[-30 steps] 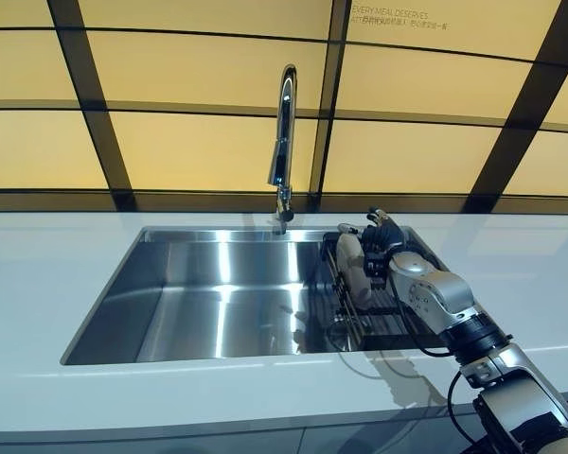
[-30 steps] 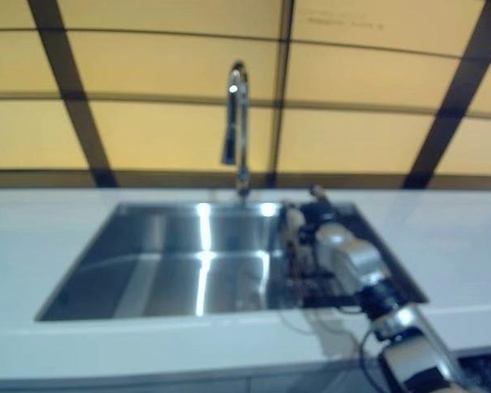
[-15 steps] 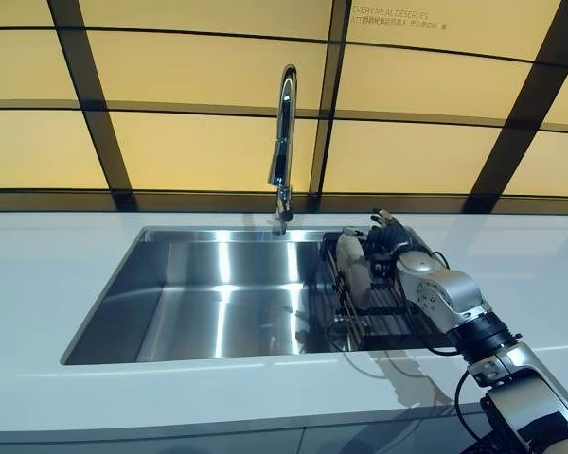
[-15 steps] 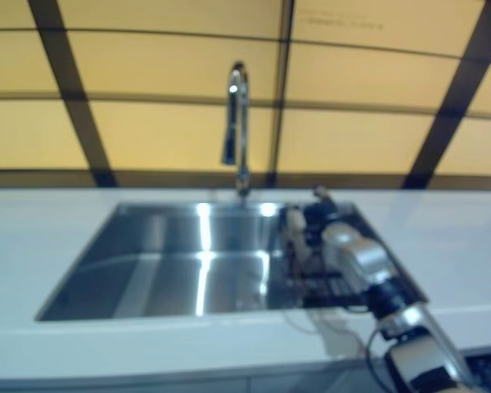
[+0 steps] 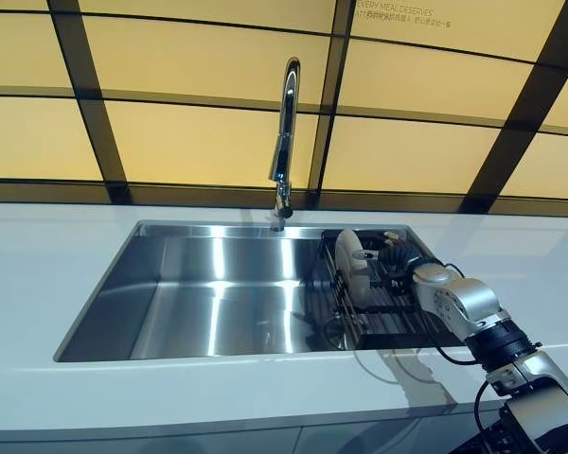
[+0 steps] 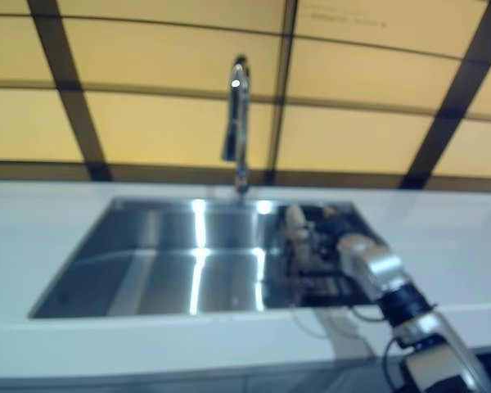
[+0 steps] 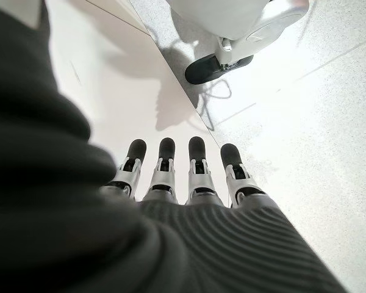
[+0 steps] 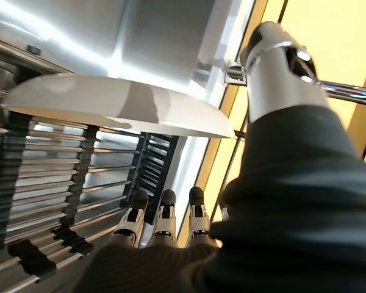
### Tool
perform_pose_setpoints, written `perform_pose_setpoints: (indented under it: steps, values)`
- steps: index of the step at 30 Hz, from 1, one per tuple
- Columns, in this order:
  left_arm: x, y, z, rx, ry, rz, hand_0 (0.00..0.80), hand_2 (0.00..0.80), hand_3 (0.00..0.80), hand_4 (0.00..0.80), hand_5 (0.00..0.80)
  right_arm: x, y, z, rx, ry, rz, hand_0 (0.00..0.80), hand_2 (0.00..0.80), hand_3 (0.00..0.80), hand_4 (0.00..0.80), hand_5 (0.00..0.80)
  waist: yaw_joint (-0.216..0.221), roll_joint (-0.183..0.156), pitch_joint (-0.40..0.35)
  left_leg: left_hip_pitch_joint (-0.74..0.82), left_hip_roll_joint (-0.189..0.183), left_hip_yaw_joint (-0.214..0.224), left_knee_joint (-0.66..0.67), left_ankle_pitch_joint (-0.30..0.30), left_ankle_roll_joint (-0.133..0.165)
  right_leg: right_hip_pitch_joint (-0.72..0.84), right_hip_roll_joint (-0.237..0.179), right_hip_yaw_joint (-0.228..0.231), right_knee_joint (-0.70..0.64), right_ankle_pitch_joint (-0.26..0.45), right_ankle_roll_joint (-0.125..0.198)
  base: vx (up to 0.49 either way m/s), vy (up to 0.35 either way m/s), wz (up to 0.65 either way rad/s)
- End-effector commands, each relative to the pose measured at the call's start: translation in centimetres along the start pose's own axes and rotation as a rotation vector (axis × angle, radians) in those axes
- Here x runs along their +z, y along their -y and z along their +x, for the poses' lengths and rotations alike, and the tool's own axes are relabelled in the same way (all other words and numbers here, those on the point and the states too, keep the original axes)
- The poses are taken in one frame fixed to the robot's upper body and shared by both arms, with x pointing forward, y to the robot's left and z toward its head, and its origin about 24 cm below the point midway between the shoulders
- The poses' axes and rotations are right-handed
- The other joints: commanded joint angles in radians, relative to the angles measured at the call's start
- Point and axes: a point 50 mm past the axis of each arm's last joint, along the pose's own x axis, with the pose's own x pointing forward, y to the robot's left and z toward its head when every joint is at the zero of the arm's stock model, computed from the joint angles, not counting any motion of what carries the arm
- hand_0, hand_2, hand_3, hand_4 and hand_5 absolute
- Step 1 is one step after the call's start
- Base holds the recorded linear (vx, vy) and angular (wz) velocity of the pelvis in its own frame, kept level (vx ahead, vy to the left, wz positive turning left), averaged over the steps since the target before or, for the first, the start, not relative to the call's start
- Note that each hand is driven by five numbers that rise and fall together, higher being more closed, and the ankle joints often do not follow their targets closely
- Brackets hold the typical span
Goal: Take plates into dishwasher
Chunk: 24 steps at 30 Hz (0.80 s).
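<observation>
Plate [image 5: 348, 257] upright in sink [image 5: 218, 312] rack [image 5: 379, 307], white counter [image 5: 38, 265]

— What am I seeing apart from the job?

— I'm logging a steel sink [image 5: 208, 303] sitting in a white counter [image 5: 38, 284], a chrome tap [image 5: 284, 142] standing behind it, a dark wire rack [image 5: 388, 317] lying at the basin's right end, and amber wall panels [image 5: 189, 142] glowing behind.
</observation>
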Motion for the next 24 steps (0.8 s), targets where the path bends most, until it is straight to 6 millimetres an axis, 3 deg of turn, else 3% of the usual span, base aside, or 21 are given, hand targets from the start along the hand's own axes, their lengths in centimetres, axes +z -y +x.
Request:
perform_pose_setpoints:
  steps: [1,24]
  values:
    - [1.1,-2.2,0.2,0.061,0.027,0.011,0.0,0.0,0.0,0.0,0.0,1.6,1.7,-0.6,-0.039,0.066,-0.063,0.0,0.0,0.0,0.0,0.0,0.005,-0.02,-0.008,0.076,-0.069,0.102,0.019,-0.154,0.063,-0.086,0.026,0.026,0.164,-0.074,-0.001,0.0,0.0,0.0]
    - [1.0,-2.5,0.1,0.07,0.026,0.013,0.0,0.0,0.0,0.0,0.0,0.2,0.3,-0.9,0.037,0.024,-0.042,0.0,0.0,0.0,0.0,0.0,0.003,-0.031,0.002,0.066,-0.068,0.109,0.022,-0.155,0.065,-0.097,0.029,0.033,0.163,-0.069,0.005,0.0,0.0,0.0]
